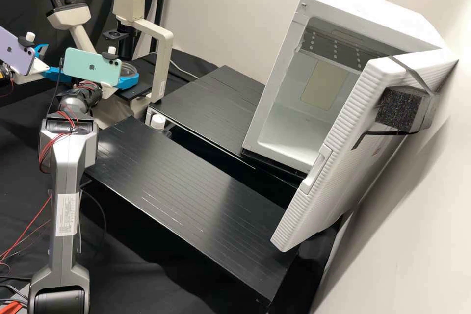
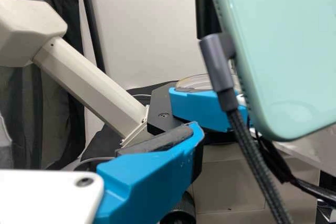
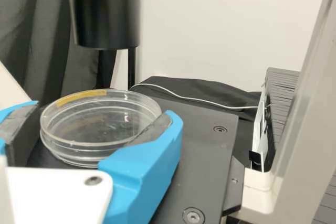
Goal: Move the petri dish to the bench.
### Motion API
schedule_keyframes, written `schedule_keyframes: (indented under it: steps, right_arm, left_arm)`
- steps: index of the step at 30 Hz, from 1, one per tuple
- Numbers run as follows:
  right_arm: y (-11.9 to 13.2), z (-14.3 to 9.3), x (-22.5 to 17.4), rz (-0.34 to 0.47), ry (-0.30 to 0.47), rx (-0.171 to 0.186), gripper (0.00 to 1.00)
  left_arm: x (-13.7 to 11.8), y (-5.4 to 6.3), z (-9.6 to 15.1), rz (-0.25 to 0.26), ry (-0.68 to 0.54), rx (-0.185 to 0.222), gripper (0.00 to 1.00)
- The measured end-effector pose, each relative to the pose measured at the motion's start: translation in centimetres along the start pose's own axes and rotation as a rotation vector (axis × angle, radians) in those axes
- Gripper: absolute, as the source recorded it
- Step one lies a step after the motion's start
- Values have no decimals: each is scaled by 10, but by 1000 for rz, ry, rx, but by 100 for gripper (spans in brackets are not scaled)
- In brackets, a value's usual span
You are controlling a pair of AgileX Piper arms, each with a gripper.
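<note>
At the microscope stage in the high view, the right gripper (image 1: 130,74) is around the petri dish (image 1: 126,67), partly behind a mint phone. In the right wrist view, the right gripper (image 3: 102,115) has its pads against both sides of the clear, round petri dish (image 3: 100,132), which sits level at the stage; whether its base touches the stage, I cannot tell. The left gripper (image 1: 49,63) stands open and empty, left of the microscope. In the left wrist view, one finger of the left gripper (image 2: 152,179) is near; beyond are the right gripper's blue finger (image 2: 199,109) and the petri dish's rim (image 2: 194,82).
The microscope's cream arm (image 1: 164,54) rises right of the dish. Black slatted bench tops (image 1: 186,191) run rightward, with a white-capped bottle (image 1: 158,122) between them. A white incubator (image 1: 299,108) has its door (image 1: 338,142) open. The stage (image 3: 202,156) lies under the right gripper.
</note>
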Motion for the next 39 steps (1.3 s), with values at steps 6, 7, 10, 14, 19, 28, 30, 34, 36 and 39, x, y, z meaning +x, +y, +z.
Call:
schedule_keyframes:
  steps: [6, 7, 10, 14, 19, 28, 30, 34, 36, 39]
  right_arm:
    - [0, 0, 0, 0, 0, 0, 0]
    - [0, 0, 0, 0, 0, 0, 0]
    - [0, 0, 0, 0, 0, 0, 0]
    - [0, 0, 0, 0, 0, 0, 0]
    - [-1, 0, 0, 2, 6, 0, 0]
    - [3, 6, -15, 25, 41, 13, 0]
    - [6, 7, -19, 35, 48, 13, 0]
    - [9, 9, -28, 50, 59, 5, 0]
    - [11, 11, -32, 57, 60, -2, 0]
    - [13, 15, -39, 67, 59, -16, 0]
  left_arm:
    - [0, 0, 0, 0, 0, 0, 100]
    - [0, 0, 0, 0, 0, 0, 100]
    - [0, 0, 0, 0, 0, 0, 100]
    - [0, 0, 0, 0, 0, 0, 100]
    - [0, 0, 0, 0, 0, 0, 100]
    - [0, 0, 0, 0, 0, 0, 100]
    - [0, 0, 0, 0, 0, 0, 100]
    - [0, 0, 0, 0, 0, 0, 100]
    - [0, 0, 0, 0, 0, 0, 100]
    - [0, 0, 0, 0, 0, 0, 100]
